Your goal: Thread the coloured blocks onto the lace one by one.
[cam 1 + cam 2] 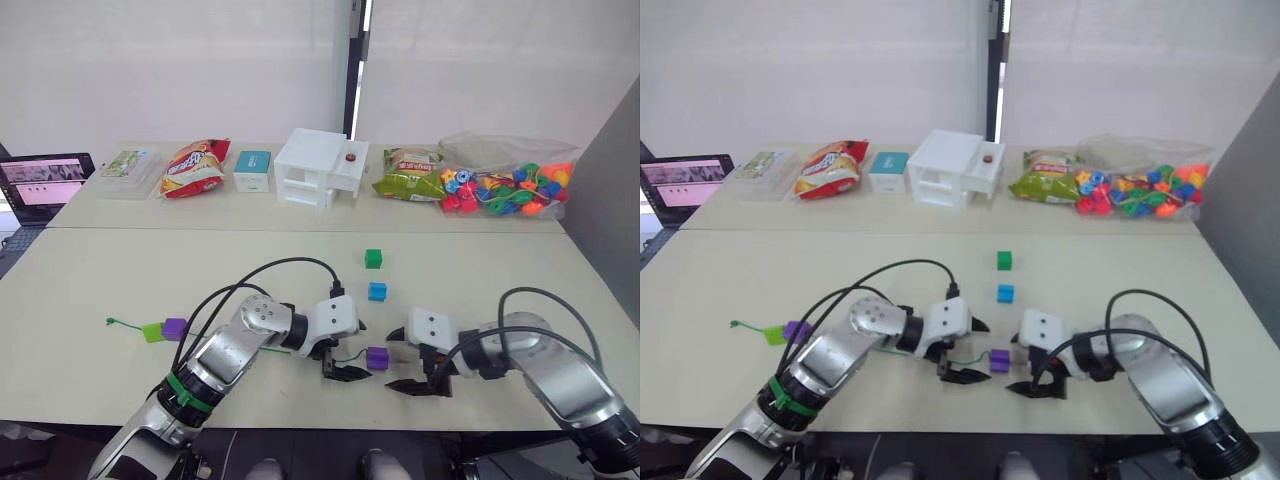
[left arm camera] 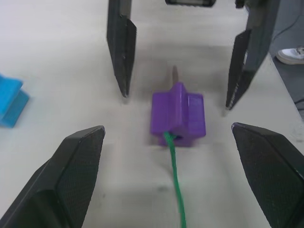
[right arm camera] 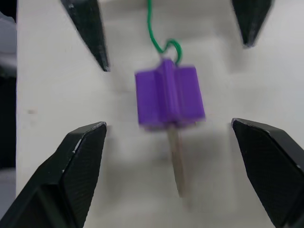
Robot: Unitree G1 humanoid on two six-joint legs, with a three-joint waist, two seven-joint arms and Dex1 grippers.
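Near the bench's (image 1: 90,290) front edge a purple block (image 1: 377,357) lies between the left gripper (image 1: 341,357) and the right gripper (image 1: 415,366), both with jaws released and touching nothing. The lace (image 2: 175,175) runs through it, grey tip (image 3: 176,161) poking out towards the right gripper. Another purple block (image 1: 174,328) and a lime block (image 1: 153,332) sit on the lace towards the left edge; blue (image 1: 377,291) and dark green (image 1: 373,258) blocks lie loose mid-bench.

A plain indoor test room or lab: pale worktop (image 1: 120,270) against a white wall, with snack bags (image 1: 195,166), small boxes (image 1: 252,170), a white drawer unit (image 1: 318,167), and a laptop (image 1: 45,182) at the edge.
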